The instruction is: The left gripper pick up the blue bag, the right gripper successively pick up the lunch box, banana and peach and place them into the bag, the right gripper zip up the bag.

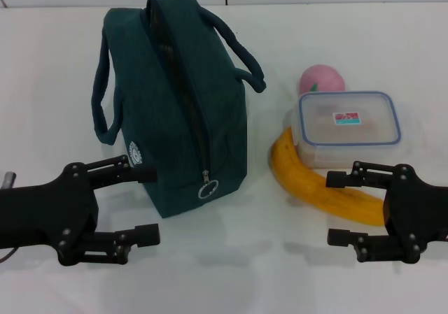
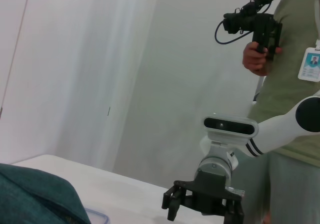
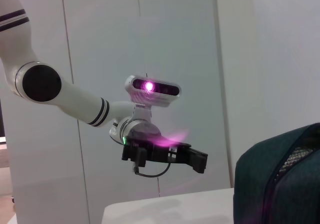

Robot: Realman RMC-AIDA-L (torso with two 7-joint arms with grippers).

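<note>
gaping wide and empty, left claw [image 1: 148, 205] and right claw [image 1: 336, 208] flank the bag [image 1: 175, 104].

Round pink peach [image 1: 321, 80] half hidden behind clear blue-rimmed plastic lunch box [image 1: 349, 128]; curved yellow banana [image 1: 315, 185] far end covered by black two-fingered right gripper [image 1: 341, 208]. Dark teal fabric bag [image 2: 37, 196] cut off by frame edge in both wrist views, lunch box just a corner in the left one. Both arms cropped at head view's edges.

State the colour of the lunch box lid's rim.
Blue, around the clear lunch box; the head view shows it best.
</note>
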